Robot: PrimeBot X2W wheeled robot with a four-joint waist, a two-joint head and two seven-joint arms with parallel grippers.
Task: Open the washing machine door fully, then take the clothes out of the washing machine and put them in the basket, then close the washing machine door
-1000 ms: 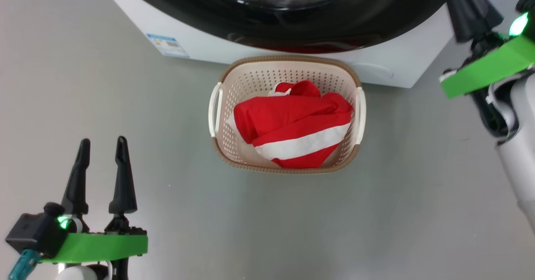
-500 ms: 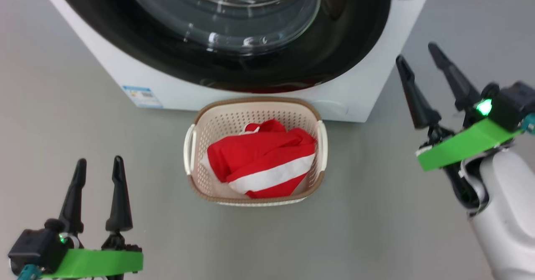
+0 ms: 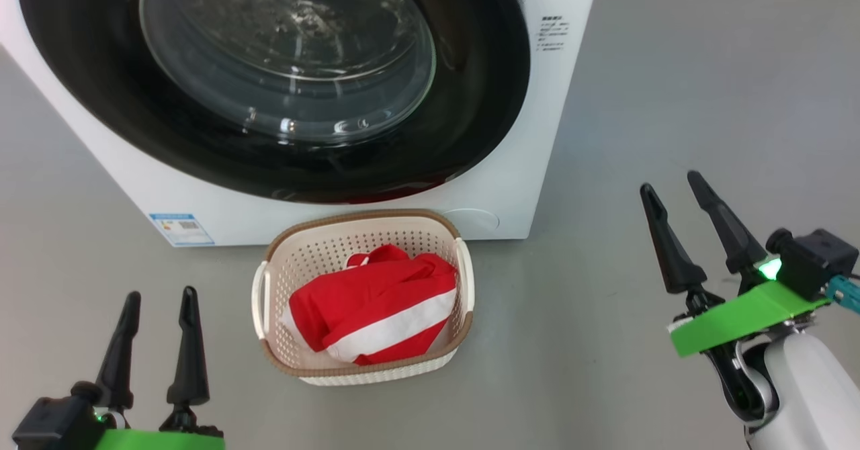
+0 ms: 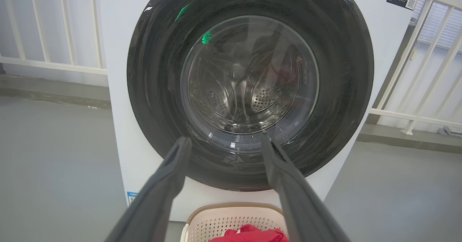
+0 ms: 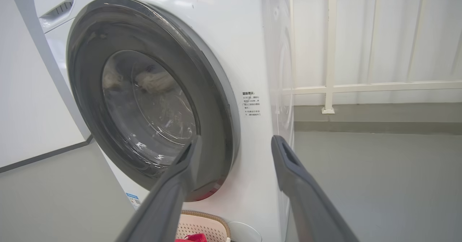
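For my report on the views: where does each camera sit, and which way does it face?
Head view: on the head, looking down at the washing machine and the basket of clothes; left fingers and right fingers show.
Left wrist view: left wrist, facing the washing machine door squarely; its fingers show.
Right wrist view: right wrist, facing the door obliquely; its fingers show.
Shared by all: door, basket.

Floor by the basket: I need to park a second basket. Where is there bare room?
Bare floor lies between the basket and the right gripper, and between the basket and the left gripper. Crowded: the basket stands right in front of the washing machine.
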